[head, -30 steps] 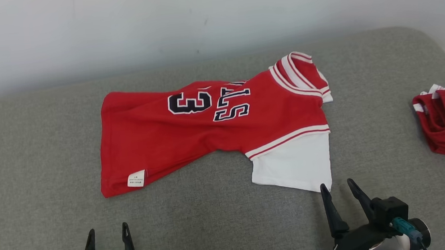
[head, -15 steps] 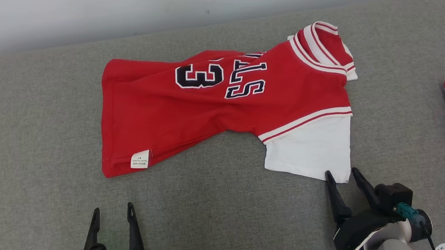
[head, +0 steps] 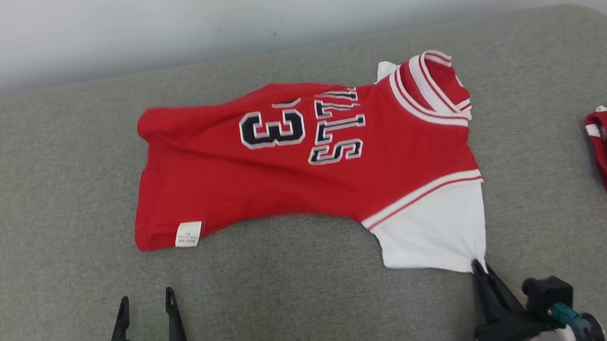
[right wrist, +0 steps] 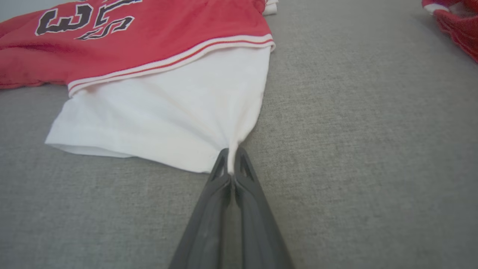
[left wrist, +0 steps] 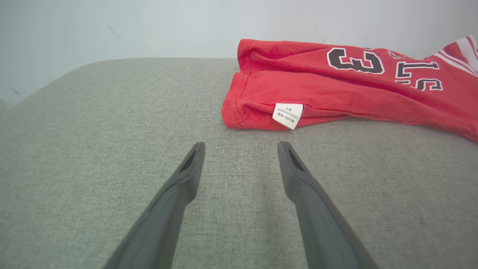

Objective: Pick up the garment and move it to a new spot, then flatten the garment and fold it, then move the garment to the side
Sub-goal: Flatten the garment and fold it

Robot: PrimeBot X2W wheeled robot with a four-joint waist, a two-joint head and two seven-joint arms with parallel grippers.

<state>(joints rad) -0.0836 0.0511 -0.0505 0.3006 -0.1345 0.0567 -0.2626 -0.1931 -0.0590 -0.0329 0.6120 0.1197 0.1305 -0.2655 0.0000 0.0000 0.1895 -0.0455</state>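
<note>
Red garment [head: 302, 159] lies across the bench [head: 38, 215], long axis left-right; right gripper [head: 478, 265] jaws clamped on its white sleeve [head: 440, 230] corner; left gripper [head: 146, 295] jaws wide, empty, near the garment's label [head: 188, 234] end.

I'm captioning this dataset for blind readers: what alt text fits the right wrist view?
The right end effector is shut on a corner of the white sleeve of a red jersey that lies on a grey cushion. A second red garment sits at the upper right edge.
</note>
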